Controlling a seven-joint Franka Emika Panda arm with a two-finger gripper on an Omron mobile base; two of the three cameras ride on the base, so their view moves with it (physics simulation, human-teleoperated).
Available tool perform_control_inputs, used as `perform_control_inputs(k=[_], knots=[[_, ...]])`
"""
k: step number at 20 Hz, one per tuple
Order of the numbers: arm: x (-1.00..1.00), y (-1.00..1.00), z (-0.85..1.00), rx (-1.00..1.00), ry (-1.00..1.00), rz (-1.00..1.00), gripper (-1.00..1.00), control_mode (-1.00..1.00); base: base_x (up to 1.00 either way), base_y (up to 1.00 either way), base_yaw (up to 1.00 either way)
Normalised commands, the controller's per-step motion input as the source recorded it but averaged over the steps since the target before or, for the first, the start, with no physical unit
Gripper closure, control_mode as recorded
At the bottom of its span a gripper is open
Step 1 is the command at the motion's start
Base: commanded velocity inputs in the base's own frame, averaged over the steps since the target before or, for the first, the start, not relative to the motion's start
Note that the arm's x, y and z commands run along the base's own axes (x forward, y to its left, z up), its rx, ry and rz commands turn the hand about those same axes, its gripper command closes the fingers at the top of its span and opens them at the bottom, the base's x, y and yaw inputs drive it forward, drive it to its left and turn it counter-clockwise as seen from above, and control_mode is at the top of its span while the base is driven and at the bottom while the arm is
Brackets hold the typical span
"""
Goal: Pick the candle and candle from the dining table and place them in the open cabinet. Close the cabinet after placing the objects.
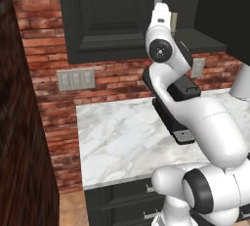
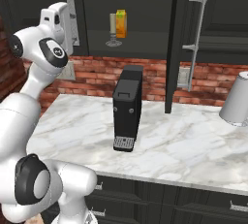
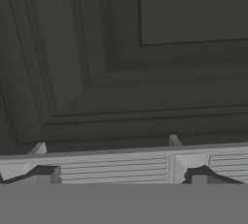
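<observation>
The gripper (image 3: pixel 118 172) has its fingers spread wide and empty, close against a dark panelled door (image 3: pixel 145 48). Beyond the black machine (image 2: pixel 127 114) on the marble worktop (image 2: pixel 193 145), 1 candle (image 2: pixel 113 31) stands on the open cabinet's (image 2: pixel 131 5) shelf, just beside an orange carton (image 2: pixel 121 23)

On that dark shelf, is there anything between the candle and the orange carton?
No. In the right base view the candle stands right beside the carton inside the cabinet, with nothing between them.
</observation>
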Motion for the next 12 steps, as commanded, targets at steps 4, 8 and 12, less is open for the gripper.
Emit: perform_control_inputs(k=[4,8,12], knots=[[0.35,0.0,0.0,0.0,0.0,0.0,-1.0,-1.0,0.0,0.0,0.0],[0.33,0.0,0.0,0.0,0.0,0.0,-1.0,-1.0,0.0,0.0,0.0],[0.2,0.0,0.0,0.0,0.0,0.0,-1.0,-1.0,0.0,0.0,0.0]])
